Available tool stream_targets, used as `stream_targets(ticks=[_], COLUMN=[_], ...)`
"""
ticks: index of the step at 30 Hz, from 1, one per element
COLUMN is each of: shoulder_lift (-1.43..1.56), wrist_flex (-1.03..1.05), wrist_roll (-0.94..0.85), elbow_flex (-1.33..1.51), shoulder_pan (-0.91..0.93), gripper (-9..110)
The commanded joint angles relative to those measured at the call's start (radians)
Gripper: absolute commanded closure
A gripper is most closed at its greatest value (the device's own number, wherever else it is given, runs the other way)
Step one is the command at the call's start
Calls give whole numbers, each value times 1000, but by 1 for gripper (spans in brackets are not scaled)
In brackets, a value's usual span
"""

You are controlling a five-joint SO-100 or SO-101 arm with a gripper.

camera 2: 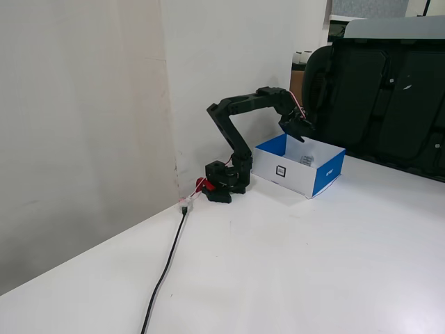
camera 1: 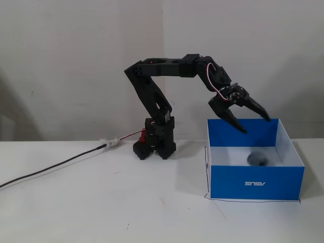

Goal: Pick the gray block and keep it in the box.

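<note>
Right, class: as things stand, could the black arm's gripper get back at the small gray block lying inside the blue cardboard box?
Probably yes: the gripper hangs open above the open-topped box, the gray block below it, nothing between.

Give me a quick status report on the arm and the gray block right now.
Gripper open, empty, above the box. Gray block inside the box, blurred in this view. Nothing in the way.
</note>
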Motion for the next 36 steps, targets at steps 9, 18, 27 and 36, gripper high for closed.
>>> stream_targets(ticks=[9,18,27,36], shoulder_lift=[5,89,225,517], wrist_flex=[84,144,9,-133], wrist_roll=[41,48,32,32], elbow_flex=[-161,-213,-15,305], shoulder_pan=[147,551,891,1089], gripper=[101,101,101,101])
